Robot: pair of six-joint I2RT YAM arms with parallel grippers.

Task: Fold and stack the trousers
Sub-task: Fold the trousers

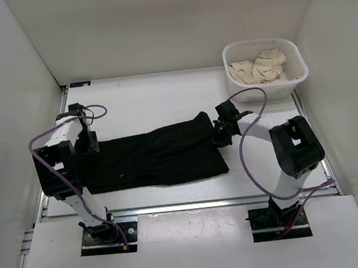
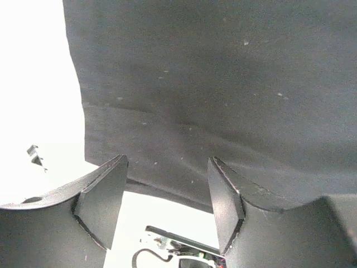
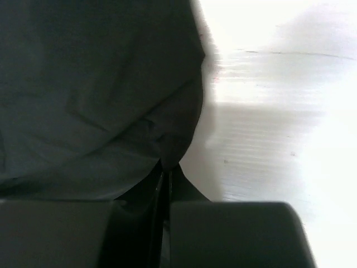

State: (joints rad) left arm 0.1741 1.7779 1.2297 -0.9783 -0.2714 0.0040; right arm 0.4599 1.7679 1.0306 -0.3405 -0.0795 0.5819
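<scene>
Trousers (image 1: 156,156) lie flat across the middle of the table (image 1: 163,100), one end at each arm. Right gripper (image 3: 167,177) is at the right-hand end with its jaws pressed together, and the wrist view shows a small peak of black cloth pinched between them. Left gripper (image 2: 167,201) sits low at the left-hand end with its jaws spread wide; the fabric edge runs just past the fingertips (image 2: 106,192) and nothing is caught.

Here's the worry: only one end is held. If the right arm lifts or drags now, I'd expect the loose left end to slide and skew, and the fold would come out crooked. That right pinch looks thin too, a nip on the edge, so soft cloth could slip free mid-swing. It may also have taken only the top layer, and then the layers would peel apart. On the left, if the jaws close where they stand, they may shut on air or on the bare hem.

The table is white, smooth and matte. White walls (image 1: 10,93) box it in on three sides. A white basket (image 1: 267,89) stands at the far right corner holding beige cloths (image 1: 258,68), well apart from the trousers.
</scene>
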